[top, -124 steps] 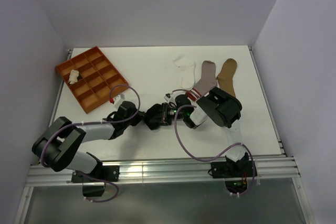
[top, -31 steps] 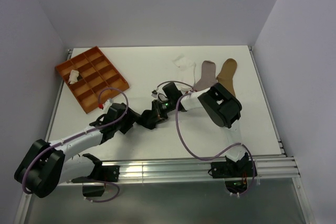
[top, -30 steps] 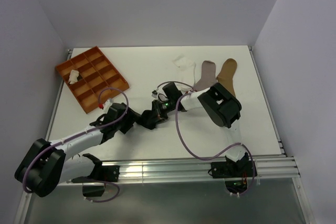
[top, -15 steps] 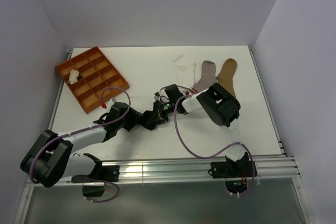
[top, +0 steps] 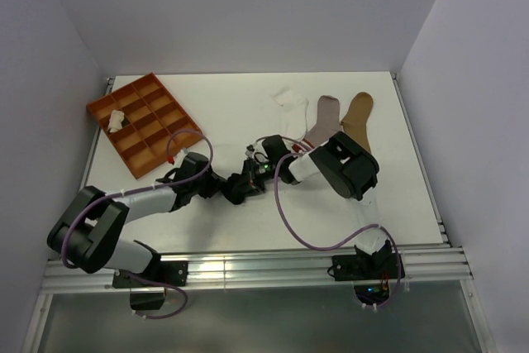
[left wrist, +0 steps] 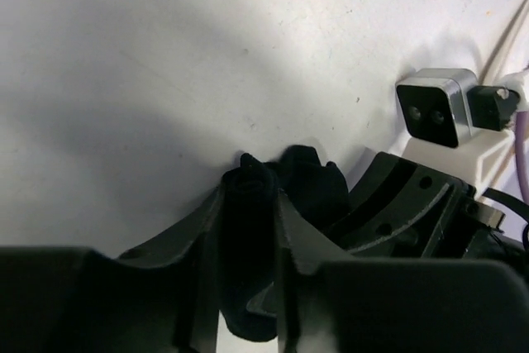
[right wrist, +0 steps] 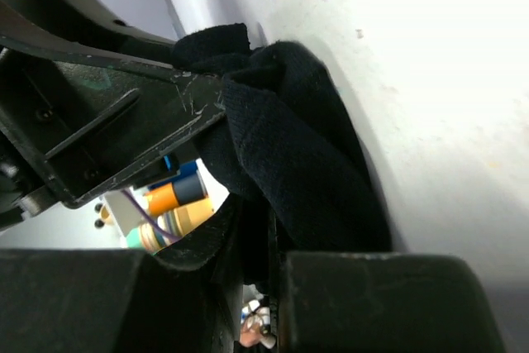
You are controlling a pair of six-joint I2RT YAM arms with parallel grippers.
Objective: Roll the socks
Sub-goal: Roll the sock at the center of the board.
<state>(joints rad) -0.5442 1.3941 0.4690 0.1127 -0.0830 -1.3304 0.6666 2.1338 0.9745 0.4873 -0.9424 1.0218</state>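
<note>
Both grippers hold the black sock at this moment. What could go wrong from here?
1. The left gripper and the right gripper pinch the same black sock very close together, so they could collide or pull the roll apart.
2. A loose fold bulges out beside the left gripper, so the roll may unwind on release.

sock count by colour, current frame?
black sock: 1
white sock: 1
grey sock: 1
tan sock: 1
pale sock, bundled in the orange tray: 1
Total: 5
</note>
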